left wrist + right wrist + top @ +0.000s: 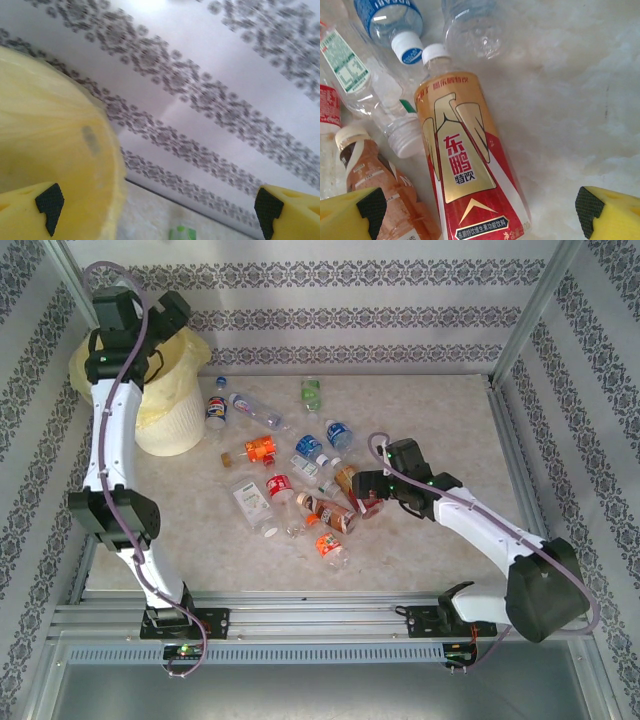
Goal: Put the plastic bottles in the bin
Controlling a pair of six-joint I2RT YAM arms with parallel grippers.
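The right gripper is hovering low over the pile, jaws standing wide with nothing between them. Directly beneath, a gold-and-red bottle is lying on its side, white cap pointing away from the wrist. Its label is reading 东鹏特饮 in large characters; the small print along the lower edge reads 东鹏特饮维生素功能饮料. A brown-labelled bottle with a cream cap is lying against its left flank. Beyond, a blue-labelled bottle is showing white letters cut off at the frame edge, not legible whole.

Handling, judged: it looks empty, so light. The thin walls are likely giving under squeeze, and the round glossy film is probably prone to slipping and rolling. Best hold seems across the mid-body, jaws square to the long axis.

The plastic bottles are lying scattered over the middle of the worktop, none in contact with the bin at far left. The left gripper is hanging above the yellow bag rim, jaws wide and empty.
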